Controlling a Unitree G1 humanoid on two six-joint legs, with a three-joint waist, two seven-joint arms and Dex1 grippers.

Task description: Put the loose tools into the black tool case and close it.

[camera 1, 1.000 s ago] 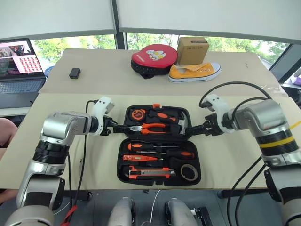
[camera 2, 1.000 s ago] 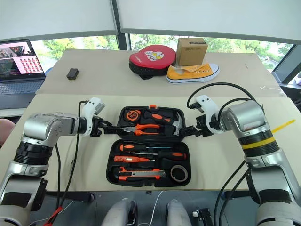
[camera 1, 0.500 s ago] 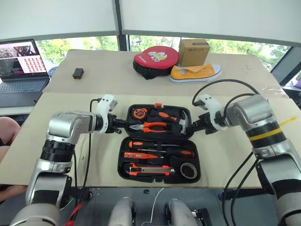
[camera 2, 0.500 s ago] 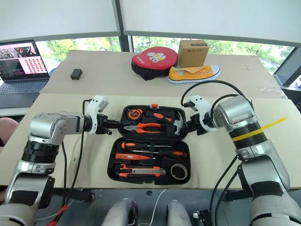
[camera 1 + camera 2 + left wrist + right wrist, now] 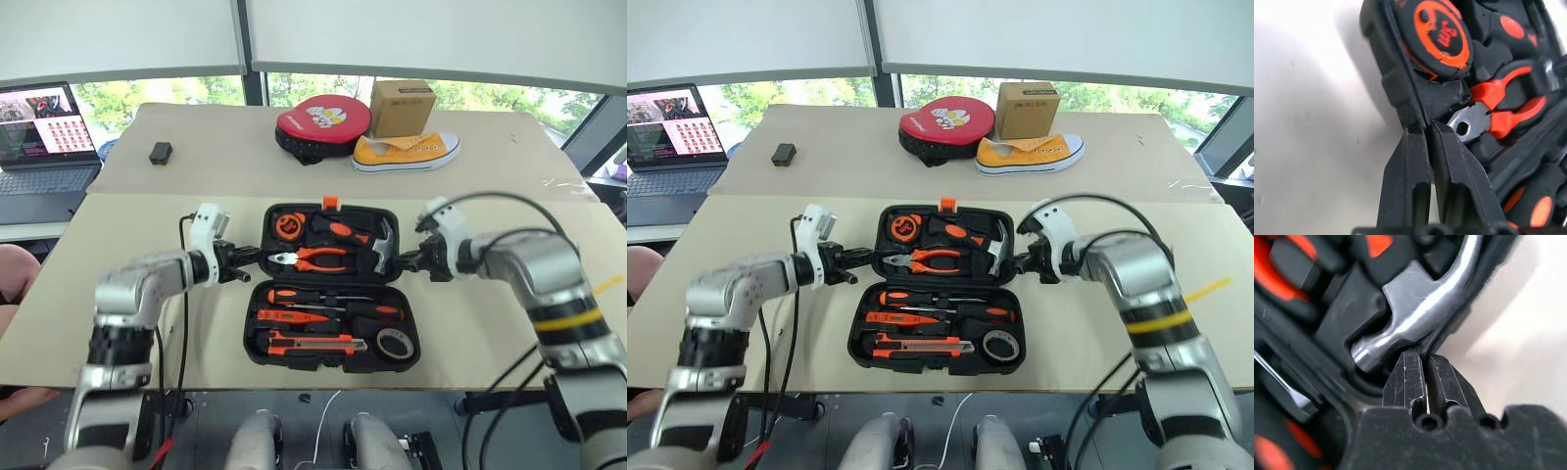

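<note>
Left eye view, black tool case [image 5: 257,294] open, tools inside

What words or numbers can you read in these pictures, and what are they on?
"3m": on the round orange-and-black tape measure sitting in the black tool case.
Cardboard box: has a label, too small to read.
Red round pouch: a cartoon picture, no words readable.
Laptop screen: too small to read.

Just past the left gripper [image 5: 1422,128], the tape measure [image 5: 1437,34] is cut by the picture's edge. Beside the right gripper [image 5: 1422,360], the hammer [image 5: 1415,308] handle is cut off, and nearby orange handles are blurred.
</note>
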